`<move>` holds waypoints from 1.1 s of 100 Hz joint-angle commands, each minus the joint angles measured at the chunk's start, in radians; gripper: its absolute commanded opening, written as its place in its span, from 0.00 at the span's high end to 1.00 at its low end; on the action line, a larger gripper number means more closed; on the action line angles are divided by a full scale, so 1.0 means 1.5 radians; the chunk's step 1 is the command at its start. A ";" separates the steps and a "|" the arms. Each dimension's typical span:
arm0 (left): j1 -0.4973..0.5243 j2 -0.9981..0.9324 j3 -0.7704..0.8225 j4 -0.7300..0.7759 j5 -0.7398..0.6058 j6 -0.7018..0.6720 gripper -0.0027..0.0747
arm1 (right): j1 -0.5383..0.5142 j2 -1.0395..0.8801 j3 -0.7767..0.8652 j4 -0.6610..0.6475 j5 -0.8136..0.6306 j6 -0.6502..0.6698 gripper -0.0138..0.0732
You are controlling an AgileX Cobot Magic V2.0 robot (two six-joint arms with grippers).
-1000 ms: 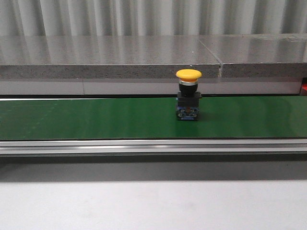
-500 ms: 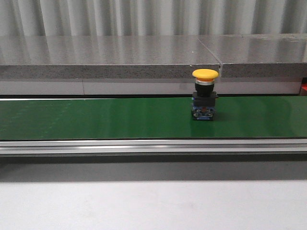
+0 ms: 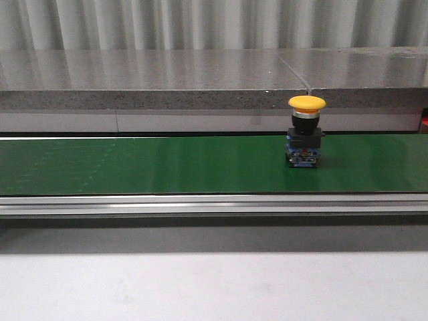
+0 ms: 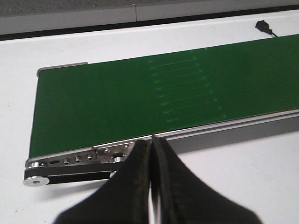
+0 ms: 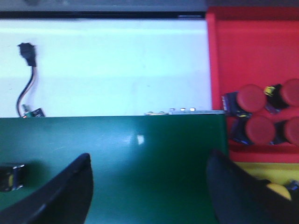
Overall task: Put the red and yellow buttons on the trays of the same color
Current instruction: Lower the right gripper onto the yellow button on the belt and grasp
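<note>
A yellow mushroom-head push button (image 3: 306,131) stood upright on the green conveyor belt (image 3: 167,164), right of centre; left gripper (image 4: 151,145) pressed together, right gripper (image 5: 149,172) spread wide, both empty.

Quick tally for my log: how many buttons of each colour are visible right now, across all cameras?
Yellow buttons: 1, upright on the green belt: yellow button.
Red buttons: 4, all in the red tray.
Total: 5. A yellow patch near the right gripper's fingers is too hidden to count.
</note>
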 commanded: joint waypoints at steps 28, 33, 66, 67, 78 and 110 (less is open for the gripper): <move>-0.005 0.003 -0.017 -0.011 -0.042 0.001 0.99 | 0.140 0.003 -0.011 -0.003 0.004 -0.008 0.25; -0.005 0.003 -0.017 -0.011 -0.042 0.001 0.99 | 0.152 0.013 -0.011 -0.003 0.013 -0.008 0.25; -0.005 0.003 -0.017 -0.011 -0.042 0.001 0.99 | 0.174 0.069 -0.011 0.018 0.043 -0.008 0.25; -0.005 0.003 -0.017 -0.011 -0.042 0.001 0.99 | 0.174 0.072 -0.011 0.018 0.044 -0.008 0.25; -0.005 0.003 -0.017 -0.011 -0.042 0.001 0.99 | 0.174 0.092 -0.008 0.021 0.062 -0.008 0.25; -0.005 0.003 -0.017 -0.011 -0.042 0.001 0.99 | 0.174 0.145 -0.008 0.033 0.079 -0.008 0.25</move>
